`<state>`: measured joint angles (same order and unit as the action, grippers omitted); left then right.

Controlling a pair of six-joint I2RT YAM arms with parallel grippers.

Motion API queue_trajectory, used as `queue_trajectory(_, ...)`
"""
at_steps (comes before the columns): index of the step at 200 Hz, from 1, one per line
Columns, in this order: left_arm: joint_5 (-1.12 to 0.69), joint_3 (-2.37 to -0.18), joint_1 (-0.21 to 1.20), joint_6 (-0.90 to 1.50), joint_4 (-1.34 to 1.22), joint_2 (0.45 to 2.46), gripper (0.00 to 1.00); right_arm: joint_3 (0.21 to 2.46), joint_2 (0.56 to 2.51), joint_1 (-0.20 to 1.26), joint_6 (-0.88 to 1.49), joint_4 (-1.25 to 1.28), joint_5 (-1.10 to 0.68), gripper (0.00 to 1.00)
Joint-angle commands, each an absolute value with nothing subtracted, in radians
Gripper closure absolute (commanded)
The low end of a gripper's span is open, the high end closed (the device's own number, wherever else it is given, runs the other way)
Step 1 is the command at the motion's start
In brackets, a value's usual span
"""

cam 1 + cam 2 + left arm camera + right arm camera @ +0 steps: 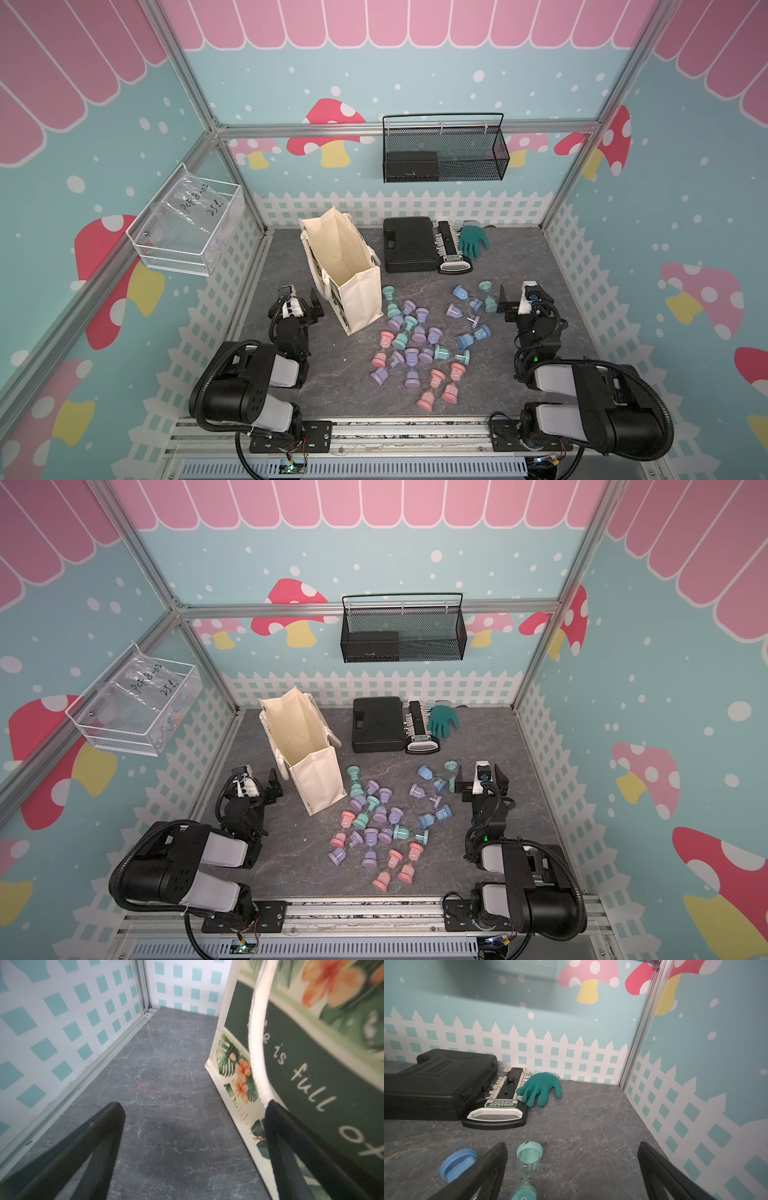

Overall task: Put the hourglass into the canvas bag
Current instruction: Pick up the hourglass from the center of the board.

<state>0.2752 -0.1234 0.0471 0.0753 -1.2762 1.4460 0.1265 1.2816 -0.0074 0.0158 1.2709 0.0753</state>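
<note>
1. The left gripper (194,1106) gapes wide and empty, at 9 o'clock of the canvas bag (357,291).
2. The right gripper (572,1147) is wide and empty, with a teal hourglass (527,1159) seemingly untouched on the table, below and to the left of it.
3. The other hourglasses (411,345) lie scattered at the bag's 4 o'clock.

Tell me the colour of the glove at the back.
The glove is teal green; the right wrist view shows it best.

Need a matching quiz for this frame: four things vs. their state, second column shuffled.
Things:
1. bag
2. glove
3. black basket
4. case

States:
A. hanging up high
B. black, lid shut, lying flat
C. standing upright, mouth open
D. green, lying flat

Pairs: 1-C, 2-D, 3-A, 4-B
</note>
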Motion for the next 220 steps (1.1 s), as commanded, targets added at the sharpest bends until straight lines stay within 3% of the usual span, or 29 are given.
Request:
queue_trajectory(1,0.276,-0.118,0.043,0.08,-1.242,1.349,0.01,0.145,1.224,-0.011,0.022,1.2,0.086,0.0)
queue_trajectory(47,0.23,-0.242,0.04,0.153,-0.66,1.027,0.01,0.201,1.136,-0.011,0.244,1.08,0.118,0.0)
queue_trajectory(58,0.246,-0.246,0.038,0.198,-0.613,0.977,0.01,0.223,1.124,-0.013,0.388,1.009,0.122,0.0)
queue_trajectory(75,0.313,-0.236,0.035,0.332,-0.554,0.922,0.01,0.224,1.122,-0.014,0.362,1.009,0.009,0.0)
queue_trajectory(102,0.242,-0.244,0.024,0.384,-0.442,0.834,0.01,0.22,1.137,-0.015,0.429,1.003,0.028,0.0)
queue_trajectory(134,0.366,-0.226,0.02,0.538,-0.398,0.773,0.01,0.282,1.156,-0.015,0.539,0.888,-0.002,0.0)
queue_trajectory(173,0.274,-0.346,0.02,0.608,-0.125,0.76,0.01,0.336,1.159,-0.014,0.572,0.747,-0.003,0.01)
queue_trajectory(220,0.255,-0.423,0.085,0.661,0.15,0.748,0.01,0.407,1.178,0.0,0.608,0.563,-0.155,0.0)
